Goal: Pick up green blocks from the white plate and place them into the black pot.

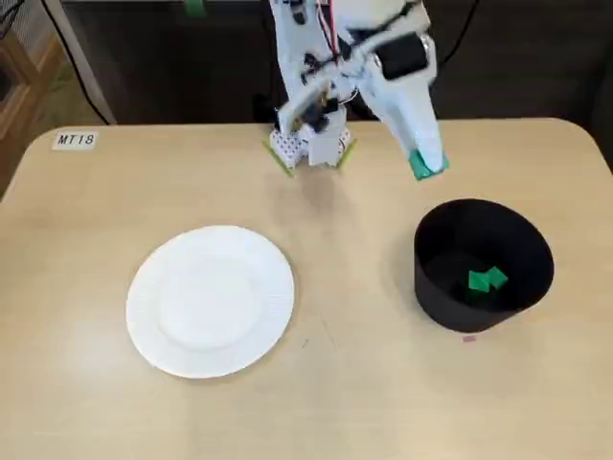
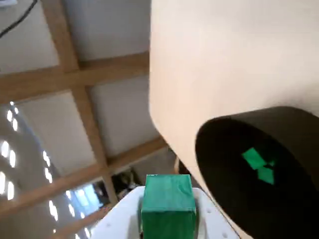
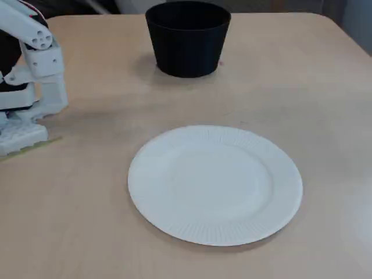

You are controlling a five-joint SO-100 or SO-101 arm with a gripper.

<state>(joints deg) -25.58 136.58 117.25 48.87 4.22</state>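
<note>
- Green block [image 1: 420, 166] sits clamped between the white fingers of the claw [image 1: 428, 163], which is closed on it. In the wrist view the same block [image 2: 167, 206] fills the lower middle of the picture, square-faced, with white claw parts on either side.
- Claw and block hang in the air. In a fixed view they show just above the far rim of the black pot [image 1: 436, 292], on the side toward the arm's base [image 1: 311, 144].
- Inside the pot lie two more green blocks [image 1: 487, 280], touching each other on its floor. The wrist view shows them [image 2: 259, 165] too, with the pot [image 2: 279, 119] to the right of the held block.
- White plate [image 1: 211, 299] lies flat on the tan table [image 1: 96, 240], well apart from the pot, to its left in that fixed view.
- Near the table's far left corner is a small label reading "MT18" [image 1: 75, 140].
</note>
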